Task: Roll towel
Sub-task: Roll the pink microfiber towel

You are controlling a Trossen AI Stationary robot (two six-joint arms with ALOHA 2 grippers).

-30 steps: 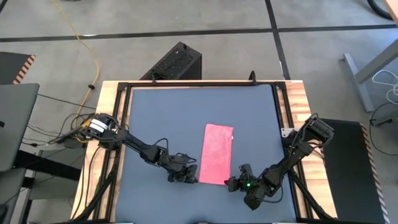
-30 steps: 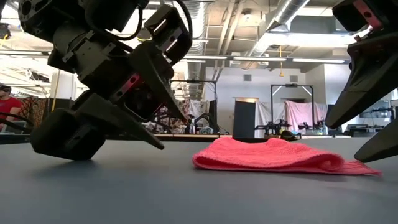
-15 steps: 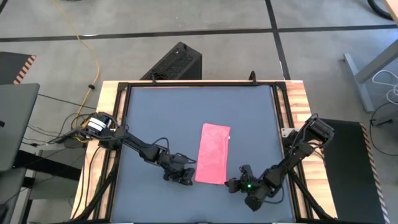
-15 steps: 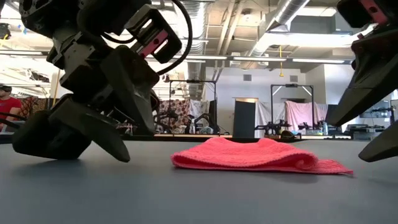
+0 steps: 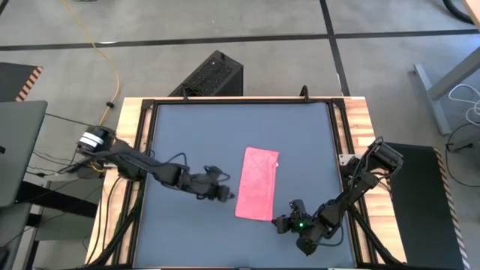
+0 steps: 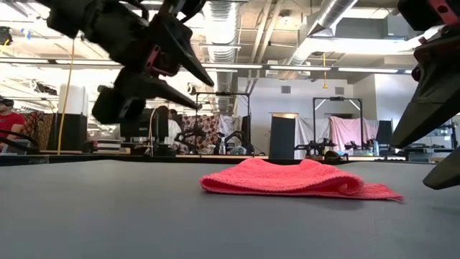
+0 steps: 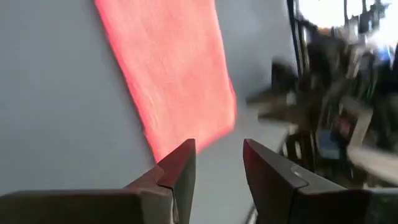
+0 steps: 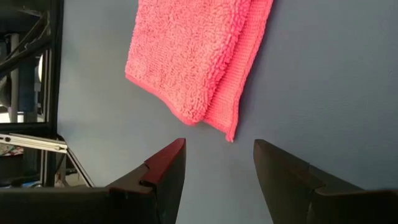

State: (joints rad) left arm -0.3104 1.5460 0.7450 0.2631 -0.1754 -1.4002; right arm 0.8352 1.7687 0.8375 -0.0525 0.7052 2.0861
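Right gripper (image 6: 438, 108) partly cut off

the dark grey tabletop (image 5: 195, 135) lies bare all round the towel (image 5: 256, 184), a flat folded strip near the middle. the far half of the table is open. on the near side two things crowd it: the left gripper (image 5: 223, 194), raised off the surface just beside the towel's left edge, and the right gripper (image 5: 280, 223), low by its near right corner. both have jaws apart, holding nothing.
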